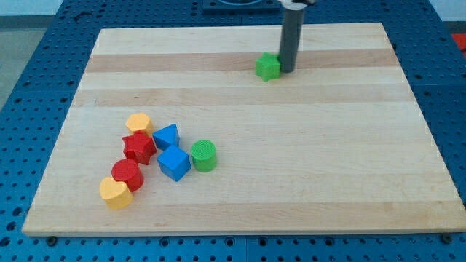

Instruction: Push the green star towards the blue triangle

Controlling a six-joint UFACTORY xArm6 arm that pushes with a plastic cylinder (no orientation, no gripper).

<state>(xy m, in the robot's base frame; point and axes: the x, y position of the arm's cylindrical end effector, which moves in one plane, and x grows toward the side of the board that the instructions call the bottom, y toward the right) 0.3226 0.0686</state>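
The green star (268, 66) lies near the view's top, right of centre, on the wooden board (306, 160). My tip (286, 70) stands right against the star's right side. The blue triangle (167, 136) lies far off at the view's lower left, in a cluster of blocks. A long stretch of bare board separates the star from the triangle.
Around the blue triangle lie an orange hexagon (138, 123), a red star (139, 148), a blue cube (174, 163), a green cylinder (204, 156), a red cylinder (127, 174) and a yellow heart (115, 193). Blue pegboard surrounds the board.
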